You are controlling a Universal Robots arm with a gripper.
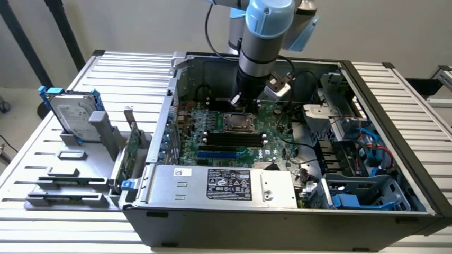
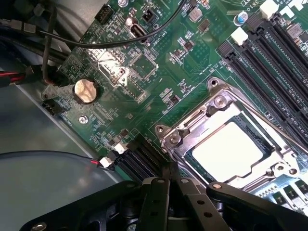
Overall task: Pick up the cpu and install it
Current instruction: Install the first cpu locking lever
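The cpu (image 2: 226, 150) lies flat in the metal socket frame (image 2: 219, 103) on the green motherboard (image 2: 159, 72), its silver top shining. In the exterior view the cpu (image 1: 236, 122) sits mid-board inside the open computer case. My gripper (image 2: 168, 182) hangs just beside the socket's edge, its black fingers (image 2: 153, 202) pressed together with nothing between them. From outside, the gripper (image 1: 240, 101) is seen under the blue-grey arm, slightly behind the socket and close above the board.
A silver power supply (image 1: 226, 184) with a black label fills the case's front. A hard drive (image 1: 71, 112) with blue rails stands on a grey rack at the exterior view's left. Black memory slots (image 1: 227, 139), a black cable (image 2: 120, 41) and a coin battery (image 2: 86, 90) surround the socket.
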